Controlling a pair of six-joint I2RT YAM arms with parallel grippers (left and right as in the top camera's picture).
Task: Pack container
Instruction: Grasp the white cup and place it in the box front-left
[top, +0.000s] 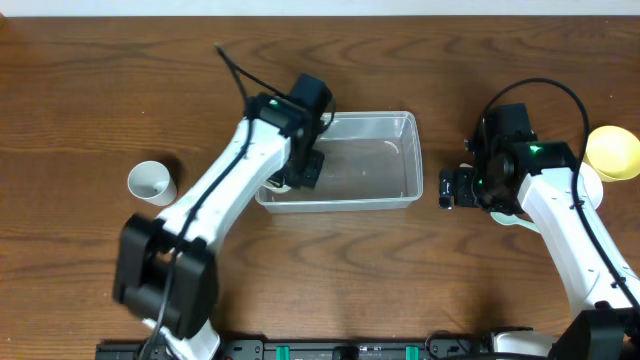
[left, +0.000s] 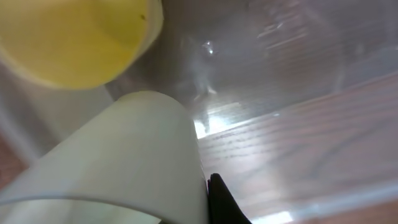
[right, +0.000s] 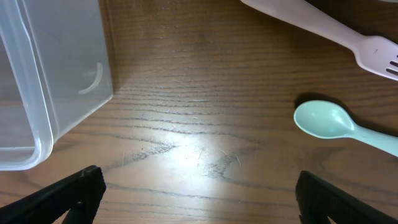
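The clear container (top: 365, 160) stands mid-table. My left gripper (top: 303, 168) is at its left end, shut on a white cup (left: 124, 162). In the left wrist view one black finger (left: 217, 196) presses on the cup's wall and the other finger is hidden. A yellow cup or bowl (left: 81, 37) lies just beyond it on the container's clear floor (left: 292, 68). My right gripper (top: 455, 187) is open and empty just right of the container. Its wrist view shows the gripper (right: 199, 202) low over bare wood, with the container's corner (right: 37, 93) at the left.
A second white cup (top: 152, 182) stands on the table at the left. A yellow bowl (top: 612, 152) sits at the far right. A mint spoon (right: 329, 121) and a pale fork (right: 336, 31) lie on the wood to the right of my right gripper's fingers.
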